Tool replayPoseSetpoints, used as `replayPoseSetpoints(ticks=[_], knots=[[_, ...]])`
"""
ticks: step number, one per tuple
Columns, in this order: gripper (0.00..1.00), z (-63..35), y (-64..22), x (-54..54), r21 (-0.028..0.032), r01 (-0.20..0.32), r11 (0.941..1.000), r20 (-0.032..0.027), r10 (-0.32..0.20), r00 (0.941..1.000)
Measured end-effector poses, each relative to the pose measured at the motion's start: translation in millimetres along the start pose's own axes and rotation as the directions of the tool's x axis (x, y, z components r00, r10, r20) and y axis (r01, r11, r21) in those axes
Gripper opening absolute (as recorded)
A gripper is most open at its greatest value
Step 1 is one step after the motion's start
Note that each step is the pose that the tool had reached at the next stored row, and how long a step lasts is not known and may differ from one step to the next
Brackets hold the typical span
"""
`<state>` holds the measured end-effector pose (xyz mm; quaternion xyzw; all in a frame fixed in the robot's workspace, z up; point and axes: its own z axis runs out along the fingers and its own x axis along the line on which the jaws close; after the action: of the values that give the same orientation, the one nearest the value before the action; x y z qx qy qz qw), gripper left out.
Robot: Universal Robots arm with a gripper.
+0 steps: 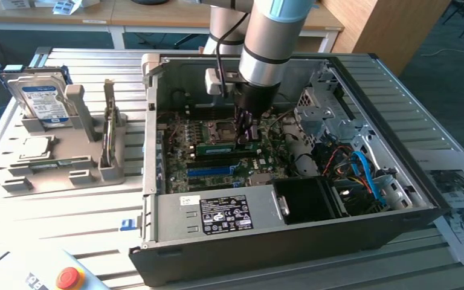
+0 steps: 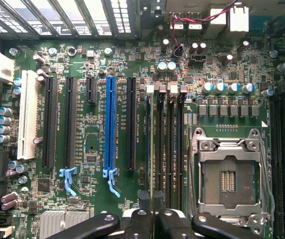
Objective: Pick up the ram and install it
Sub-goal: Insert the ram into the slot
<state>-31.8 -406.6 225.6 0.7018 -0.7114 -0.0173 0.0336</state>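
Slatted metal bench is shown with a red button at its near edge. An open computer case is set on it, with the labelled power supply nearest. Beyond, on the motherboard, the ram is seen along a memory slot beside the open processor socket. It is pinched on its upper edge by the gripper, whose fingers are drawn close together. On the exterior view's left a grey holder is placed, a hard drive stood upright in it. Wooden desks are visible farthest back.
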Motion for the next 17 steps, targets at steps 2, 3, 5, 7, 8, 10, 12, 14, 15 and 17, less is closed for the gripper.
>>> replayPoseSetpoints(ticks=[2, 3, 5, 7, 8, 10, 12, 14, 15, 17], knots=[[0.12, 0.0, 0.1, 0.0, 0.0001, 0.000, 1.0000, 0.0000, 0.000, 1.0000], [0.12, 0.1, 0.2, 0.0, 0.0002, 0.000, 1.0000, 0.0000, 0.000, 1.0000], [0.12, 0.2, 0.7, 0.0, 0.0002, 0.000, 1.0000, 0.0002, 0.000, 1.0000], [0.12, 0.1, 1.4, 0.0, 0.0002, 0.000, 1.0000, 0.0000, 0.000, 1.0000], [0.12, 0.1, 1.7, 0.0, -0.0002, 0.000, 1.0000, -0.0001, 0.000, 1.0000], [0.12, 0.1, 1.8, 0.0, 0.0000, 0.000, 1.0000, 0.0000, 0.000, 1.0000], [0.12, 0.1, 1.8, 0.0, 0.0000, 0.000, 1.0000, 0.0000, 0.000, 1.0000], [0.12, 0.1, 1.7, 0.0, 0.0000, 0.000, 1.0000, -0.0001, 0.000, 1.0000], [0.12, 0.1, 1.6, 0.0, 0.0000, 0.000, 1.0000, -0.0001, 0.000, 1.0000], [0.12, 0.1, 1.4, 0.0, 0.0000, 0.000, 1.0000, 0.0000, 0.000, 1.0000]])
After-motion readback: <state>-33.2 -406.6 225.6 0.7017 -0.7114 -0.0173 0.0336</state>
